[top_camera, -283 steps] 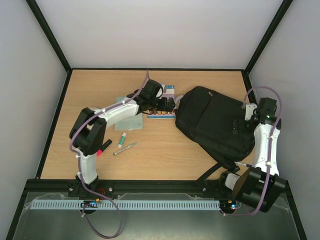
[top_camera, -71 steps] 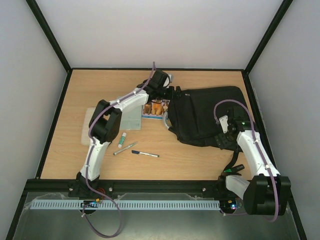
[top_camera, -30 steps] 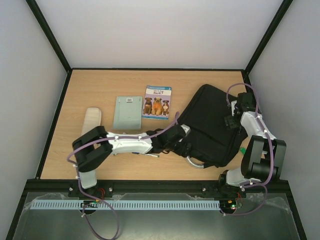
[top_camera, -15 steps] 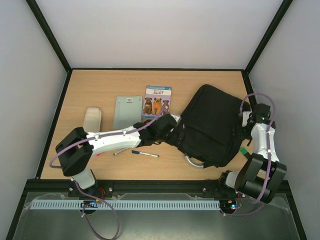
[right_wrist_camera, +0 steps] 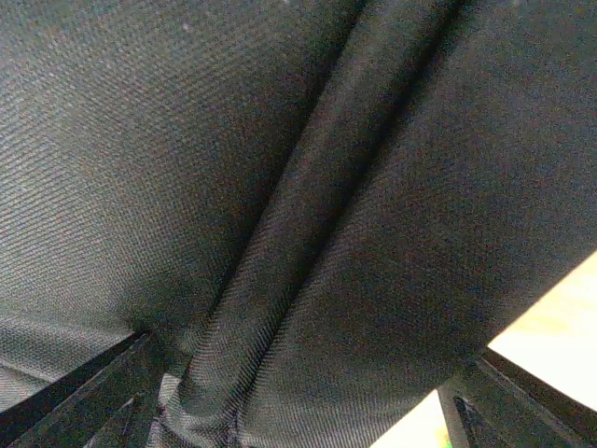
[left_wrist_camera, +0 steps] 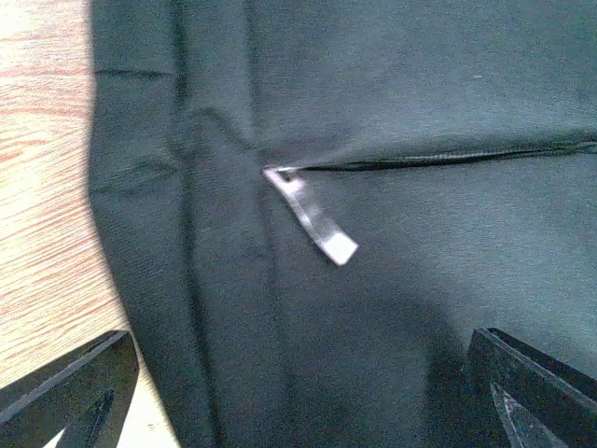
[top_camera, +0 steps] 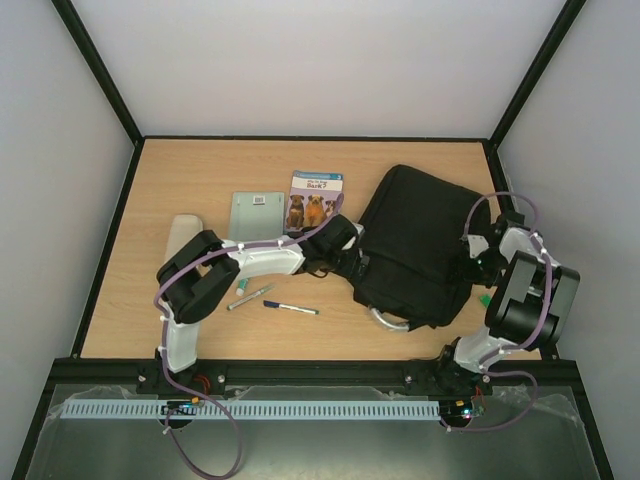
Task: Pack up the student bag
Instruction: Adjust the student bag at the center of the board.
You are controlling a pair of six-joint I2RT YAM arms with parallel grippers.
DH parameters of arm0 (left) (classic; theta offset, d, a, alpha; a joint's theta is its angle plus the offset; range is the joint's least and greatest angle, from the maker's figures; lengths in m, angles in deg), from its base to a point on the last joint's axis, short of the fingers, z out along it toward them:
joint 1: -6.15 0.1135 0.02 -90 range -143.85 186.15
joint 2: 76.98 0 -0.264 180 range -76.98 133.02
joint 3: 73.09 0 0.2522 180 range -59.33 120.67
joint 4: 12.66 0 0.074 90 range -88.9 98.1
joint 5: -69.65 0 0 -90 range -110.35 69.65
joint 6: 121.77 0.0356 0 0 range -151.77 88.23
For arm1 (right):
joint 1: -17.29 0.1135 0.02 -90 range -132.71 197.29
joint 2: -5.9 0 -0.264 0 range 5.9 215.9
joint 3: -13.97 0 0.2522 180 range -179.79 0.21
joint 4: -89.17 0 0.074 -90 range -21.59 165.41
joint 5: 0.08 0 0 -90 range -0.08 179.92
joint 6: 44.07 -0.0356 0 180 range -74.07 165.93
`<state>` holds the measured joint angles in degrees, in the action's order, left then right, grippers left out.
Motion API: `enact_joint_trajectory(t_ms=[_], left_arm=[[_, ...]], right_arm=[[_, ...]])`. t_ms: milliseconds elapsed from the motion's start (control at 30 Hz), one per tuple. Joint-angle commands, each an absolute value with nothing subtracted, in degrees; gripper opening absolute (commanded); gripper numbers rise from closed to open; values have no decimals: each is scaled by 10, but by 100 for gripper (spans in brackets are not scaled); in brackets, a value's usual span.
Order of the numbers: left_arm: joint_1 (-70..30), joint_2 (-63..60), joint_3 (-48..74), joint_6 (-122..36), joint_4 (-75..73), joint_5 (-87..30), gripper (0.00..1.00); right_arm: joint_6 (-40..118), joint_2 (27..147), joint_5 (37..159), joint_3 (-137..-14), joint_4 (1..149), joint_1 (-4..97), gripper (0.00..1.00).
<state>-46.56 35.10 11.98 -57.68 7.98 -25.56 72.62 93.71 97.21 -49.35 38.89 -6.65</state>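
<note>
Not far along, I reckon. The student bag lies flat toward the right edge of the bench, and the zip I can see looks closed right up to its pale pull tab.

Nothing looks packed from here. The dog book, the grey-green notebook, a pale pouch and most of the pens sit out on the wood left of the bag. So that's opening the bag plus loading everything.

The left hand is spread fully wide over the bag's left side, holding nothing, with the tab between its fingers. The right hand is also wide apart, jammed against a fabric fold on the bag's right side, and doesn't look clamped on anything.

The bag is floppy black woven cloth with soft ridges, plus a curved grey handle at its near end. The bench is smooth light woodgrain.
</note>
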Motion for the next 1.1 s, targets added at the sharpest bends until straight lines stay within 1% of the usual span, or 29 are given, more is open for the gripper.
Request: enact_joint_trajectory(t_ms=[0, 233, 367, 467, 567, 800, 967, 1067], left_arm=[[-470, 361, 137, -576, 65, -278, 99], [-468, 391, 192, -577, 88, -247, 98], [-467, 416, 226, -575, 94, -256, 98], [-468, 423, 237, -578, 96, -262, 97], [-468, 410, 227, -585, 102, -251, 97], [-469, 310, 144, -592, 104, -211, 99], [-469, 231, 89, -590, 123, -185, 99], [-469, 187, 44, -592, 110, -179, 99]], right_arm=[[699, 1016, 1025, -534, 411, -40, 80], [651, 1124, 1040, -635, 433, -6, 77], [648, 1135, 1036, -663, 430, -5, 76], [657, 1095, 1021, -652, 422, -6, 78], [672, 1029, 996, -623, 417, -14, 80], [722, 875, 963, -544, 384, -66, 86], [784, 785, 909, -476, 354, -91, 86], [823, 759, 878, -445, 340, -122, 82]])
